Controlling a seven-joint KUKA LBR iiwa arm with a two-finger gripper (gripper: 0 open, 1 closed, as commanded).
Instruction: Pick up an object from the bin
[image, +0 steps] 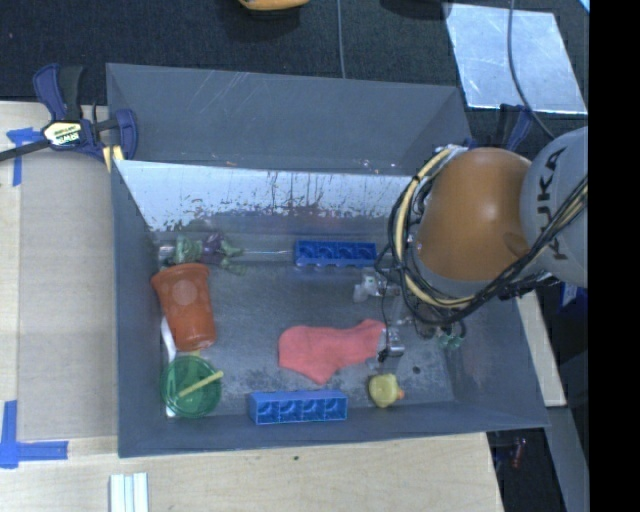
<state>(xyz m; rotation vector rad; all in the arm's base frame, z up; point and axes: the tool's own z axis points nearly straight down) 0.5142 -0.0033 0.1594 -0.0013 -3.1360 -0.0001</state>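
From my seat the bin (300, 125) reads as grey sheet metal with a matt finish. Its far wall is scratched and streaked with rust-coloured marks, and its floor is dusted with dark specks. The orange cup (186, 305) looks like dull, smooth-sided plastic. The green disc (190, 390) has a glossy, slightly see-through plastic look. The far blue brick (335, 254) and the near blue brick (298, 408) are hard moulded plastic, studded on top, with a mild sheen. The pink piece (322, 350) seems soft and matt, rubber or cloth; I cannot tell which. The arm's orange cover (478, 215) is smooth and glossy.
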